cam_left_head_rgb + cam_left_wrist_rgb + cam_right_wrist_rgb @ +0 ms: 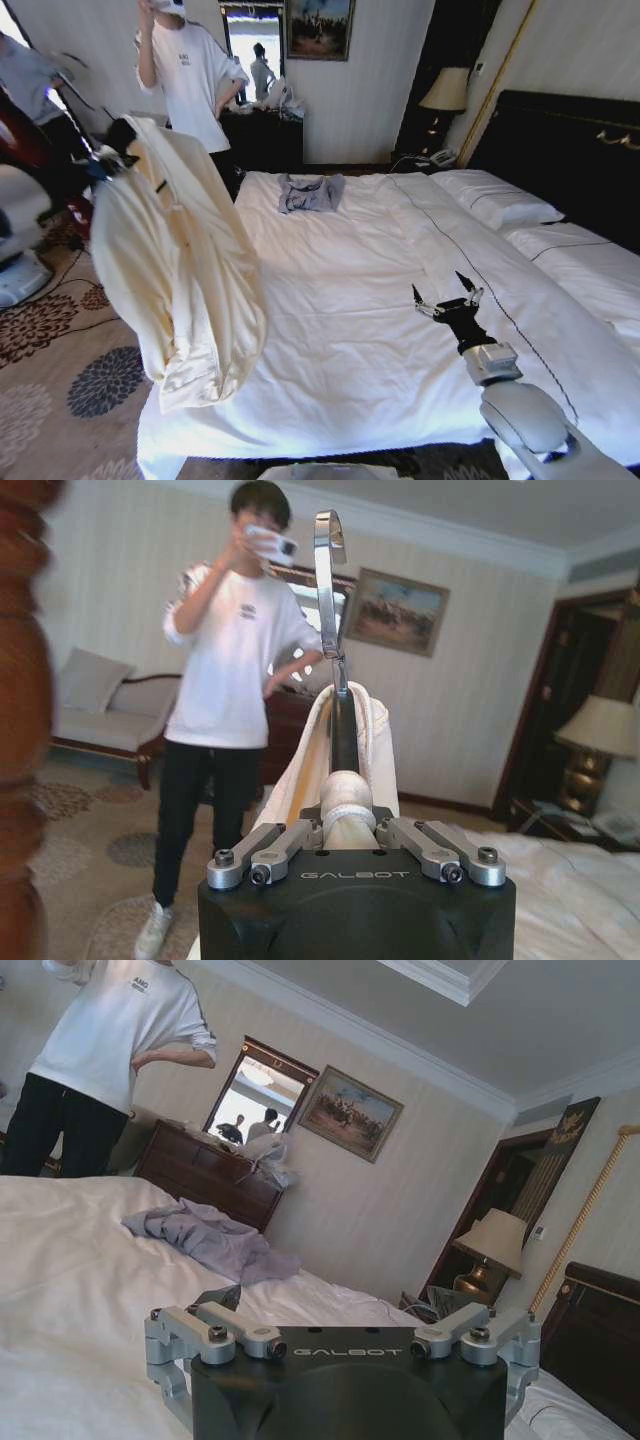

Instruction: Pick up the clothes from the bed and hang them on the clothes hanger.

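White sheets with thin dark stripes cover the bed (350, 330) in front of you, with a small grey-blue garment (310, 192) lying near its far edge. Your left end effector (118, 150) is raised off the bed's left side, pinching the neck of the hanger (328, 590) together with the collar of the cream shirt (175, 270); the shirt drapes from it, clear of the mattress, and the metal hook stands up above the fingers beside a dark-red wooden post (25, 720). Your right end effector (448, 297) hovers over the bed's right half, fingers spread, holding nothing
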